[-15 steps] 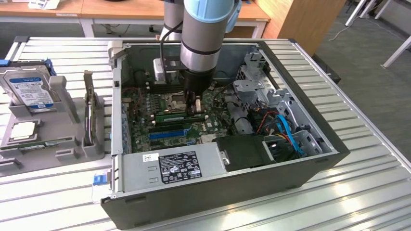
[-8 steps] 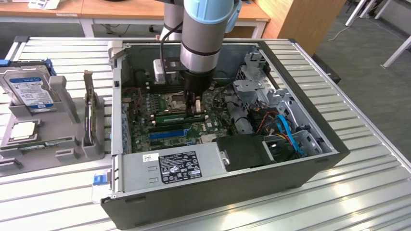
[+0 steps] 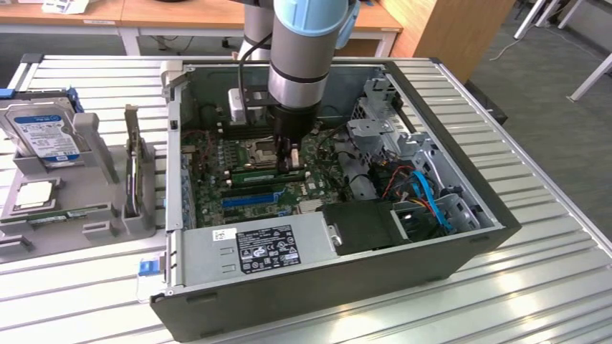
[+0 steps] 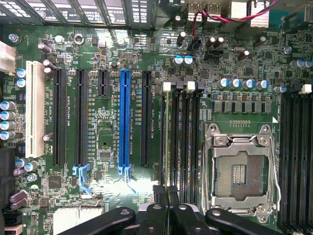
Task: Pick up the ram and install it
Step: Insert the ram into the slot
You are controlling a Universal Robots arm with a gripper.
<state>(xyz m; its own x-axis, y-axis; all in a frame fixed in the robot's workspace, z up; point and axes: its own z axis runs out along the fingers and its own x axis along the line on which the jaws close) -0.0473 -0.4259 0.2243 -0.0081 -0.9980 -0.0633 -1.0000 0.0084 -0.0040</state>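
Vertical arm (image 3: 301, 64) reaches into the case (image 3: 451, 143), pincer (image 3: 292, 170) pinching the ram (image 3: 254, 174).

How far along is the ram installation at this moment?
Done: the ram has been picked up and lies along the memory slots on the motherboard. In hand: the end effector is shut on the ram's edge. Left: full seating can't be confirmed, and the grip isn't released.

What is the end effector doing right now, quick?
End effector: closed, holding the thin green ram.
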